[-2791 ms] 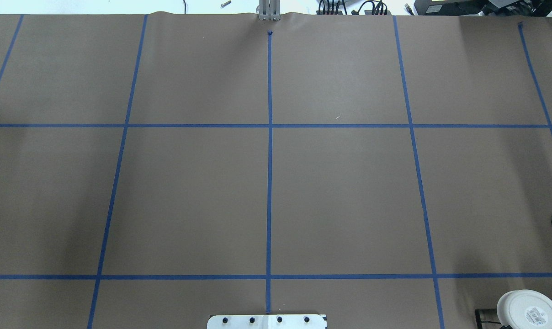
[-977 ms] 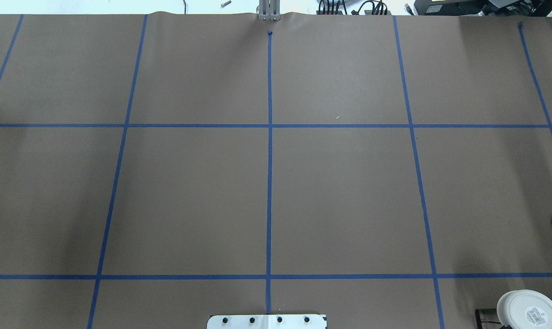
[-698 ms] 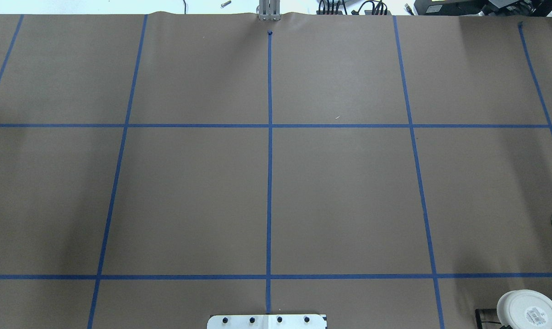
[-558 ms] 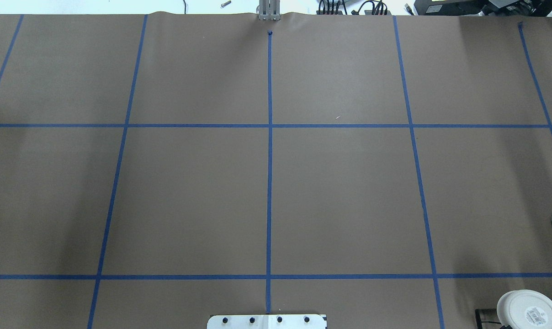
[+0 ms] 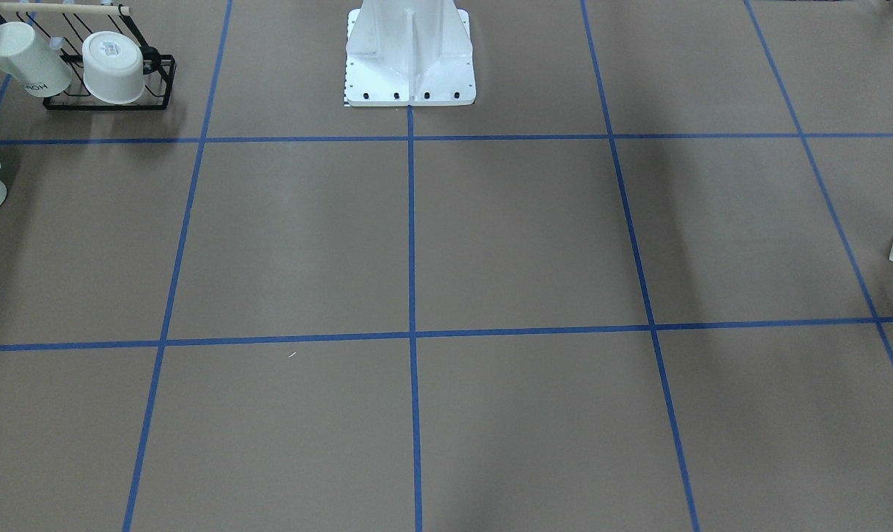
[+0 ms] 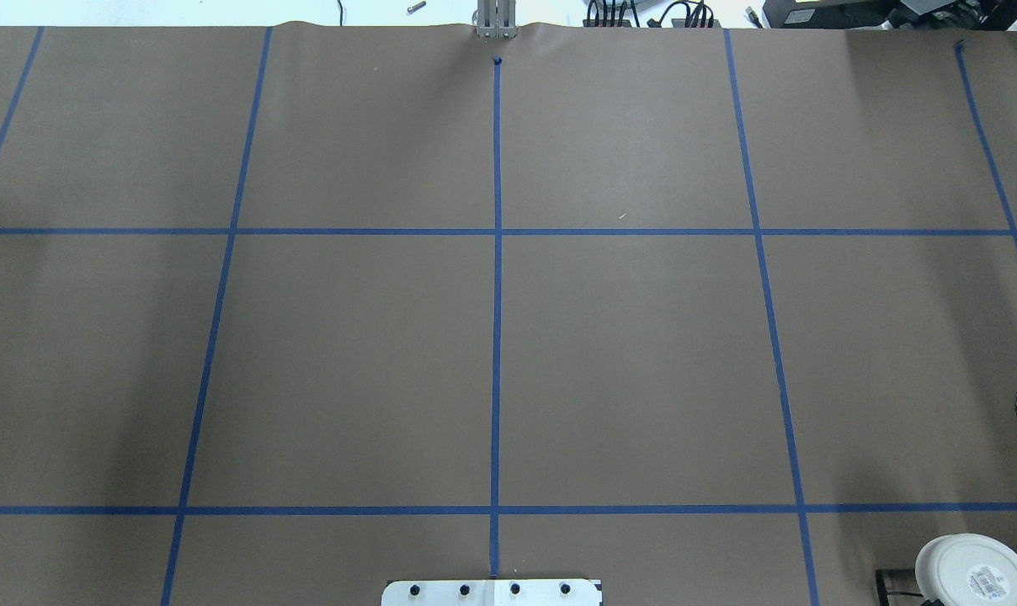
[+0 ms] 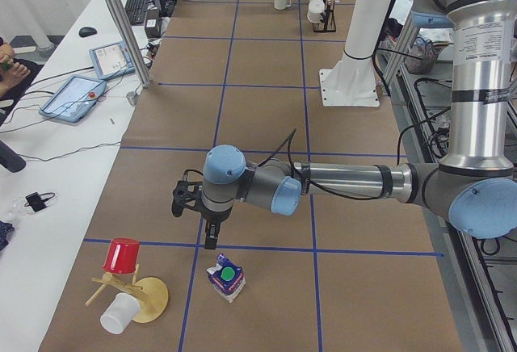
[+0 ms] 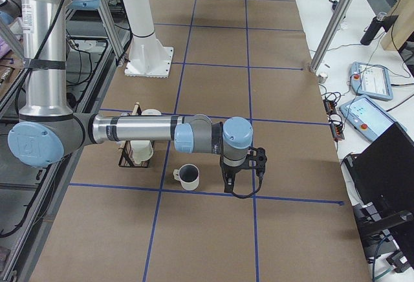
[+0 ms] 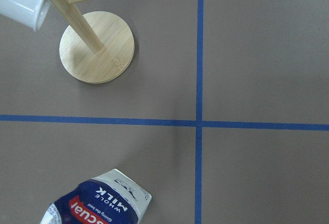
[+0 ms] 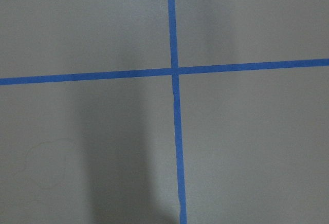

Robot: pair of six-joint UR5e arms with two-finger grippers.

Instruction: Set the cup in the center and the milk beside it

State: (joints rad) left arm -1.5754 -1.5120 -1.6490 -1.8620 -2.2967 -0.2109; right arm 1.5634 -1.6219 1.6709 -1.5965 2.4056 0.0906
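Both targets sit at opposite ends of the table right now. The cup [image 8: 189, 176] stands upright at the robot's right end, just beside a black wire rack [image 5: 143, 106] that holds two more white mugs, and well apart from the center [image 6: 497, 231]. The right gripper [image 8: 227, 188] hangs near the cup on the side away from its handle. Whether its fingers are spread or closed, I cannot tell from this side view.

Over at the left end, the milk [image 7: 227, 278] stands green cap up, near a wooden mug tree [image 9: 96, 47] and a red cup [image 7: 123, 255]. The left gripper [image 7: 211, 244] points down close by, just across a tape line, and its fingers can't be read either.

As for handling, the cup looks glazed and rigid, so probably slick and breakable. A pinch over the rim wall, opposite the handle, seems the safest hold. The milk looks light with walls that give, so it wants a gentle squeeze across the flat sides, below the sloped top.

On lettering, the left wrist view shows "WHOLE MILK" in white on blue. A red band carries a brand cut off by the frame. One rack mug has dark letters, too small to read.
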